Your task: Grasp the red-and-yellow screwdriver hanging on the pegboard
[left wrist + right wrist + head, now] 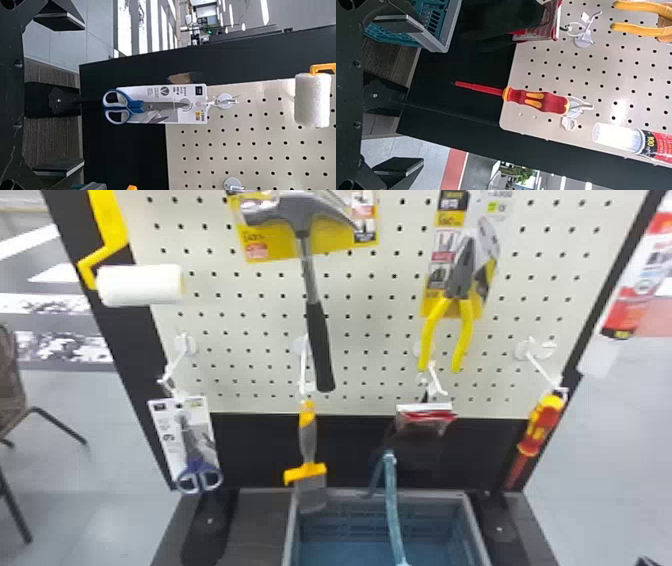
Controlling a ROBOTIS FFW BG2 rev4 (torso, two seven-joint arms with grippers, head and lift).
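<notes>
The red-and-yellow screwdriver [541,424] hangs from a white hook at the pegboard's lower right corner, shaft pointing down. In the right wrist view the same screwdriver [540,101] lies across the middle, its handle by the hook and its red shaft toward the fingers. My right gripper [409,99] stands open at a distance from the tool, nothing between its two fingers. Facing the packaged scissors [154,105], my left gripper [69,97] is open too, holding nothing and apart from them.
The pegboard [360,340] also carries a hammer [312,285], yellow-handled pliers [462,300], a paint roller [140,285], a scraper-like brush [307,440] and a dark glove-like item [425,435]. Below stands a blue crate [340,552] with grey rims. A red-labelled tube [633,140] hangs near the screwdriver.
</notes>
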